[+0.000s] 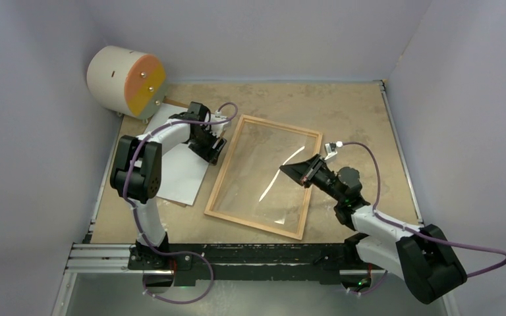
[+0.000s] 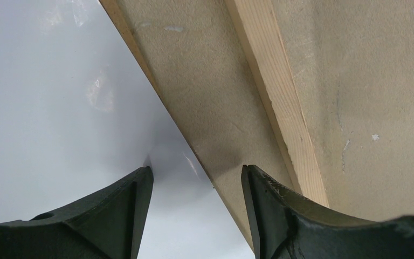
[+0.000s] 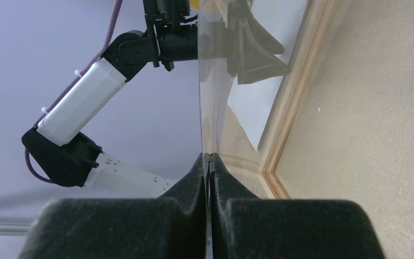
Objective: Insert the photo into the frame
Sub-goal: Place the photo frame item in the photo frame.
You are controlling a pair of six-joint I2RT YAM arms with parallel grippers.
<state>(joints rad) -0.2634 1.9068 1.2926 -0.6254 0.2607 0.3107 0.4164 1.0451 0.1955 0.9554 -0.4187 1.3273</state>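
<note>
The photo [image 1: 179,170] lies white side up at the table's left, under my left arm; the left wrist view shows its glossy white surface [image 2: 59,108]. My left gripper [image 1: 215,150] [image 2: 197,175] is open, low over the photo's right edge, one finger over the white sheet and the other over bare table beside the frame's rail [image 2: 280,108]. The light-wood frame [image 1: 223,176] lies flat mid-table. My right gripper [image 1: 283,169] [image 3: 209,157] is shut on a thin clear pane [image 3: 200,108], seen edge-on and raised above the frame's right half.
A brown backing sheet's corner [image 1: 174,103] sticks out from under the photo's far end. A white cylinder with an orange face [image 1: 126,82] lies at the back left. Grey walls close in three sides. A metal rail [image 1: 250,260] runs along the near edge.
</note>
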